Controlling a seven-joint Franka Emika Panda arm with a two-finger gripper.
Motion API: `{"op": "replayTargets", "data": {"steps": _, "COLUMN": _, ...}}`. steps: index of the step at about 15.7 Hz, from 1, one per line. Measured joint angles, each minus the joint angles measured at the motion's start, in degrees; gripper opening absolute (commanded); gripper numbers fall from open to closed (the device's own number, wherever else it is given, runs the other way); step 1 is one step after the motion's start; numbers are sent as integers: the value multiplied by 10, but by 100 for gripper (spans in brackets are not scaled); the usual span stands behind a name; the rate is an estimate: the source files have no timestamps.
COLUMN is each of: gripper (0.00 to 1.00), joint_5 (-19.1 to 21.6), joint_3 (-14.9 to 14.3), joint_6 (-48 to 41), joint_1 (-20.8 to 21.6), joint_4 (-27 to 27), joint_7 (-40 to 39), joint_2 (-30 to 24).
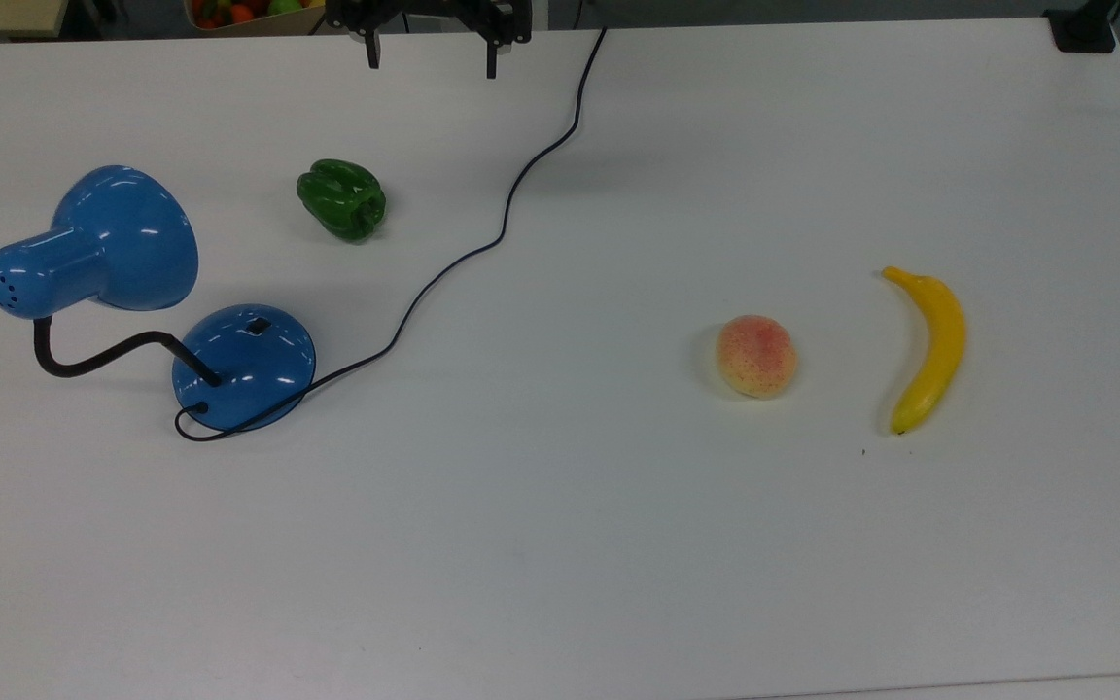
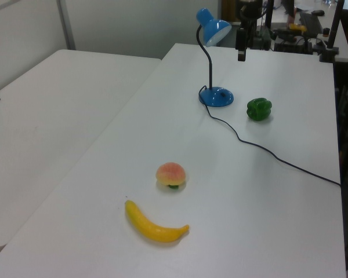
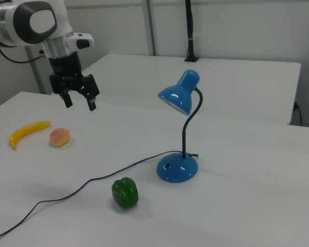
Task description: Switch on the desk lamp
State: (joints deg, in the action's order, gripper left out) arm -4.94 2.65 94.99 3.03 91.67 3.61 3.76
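At the top view's left we see the lamp (image 1: 132, 292) standing on the white table (image 1: 560, 544), its base (image 1: 244, 367) near the pepper (image 1: 342, 199), its cord (image 1: 482, 243) trailing toward the far edge. Above that edge hangs the gripper (image 1: 432, 53), jaws spread, holding nothing, well apart from the lamp. Further right lie the peach (image 1: 756, 356) and the banana (image 1: 927, 348).

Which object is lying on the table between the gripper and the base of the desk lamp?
In the top view, the green bell pepper lies roughly between the open gripper and the desk lamp base; otherwise bare table.
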Motion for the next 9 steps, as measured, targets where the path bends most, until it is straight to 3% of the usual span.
{"op": "replayTargets", "data": {"steps": 9, "gripper": 100, "joint_5": 0, "joint_3": -1, "joint_6": 0, "joint_1": -7, "joint_4": 0, "joint_7": 0, "joint_2": 0}}
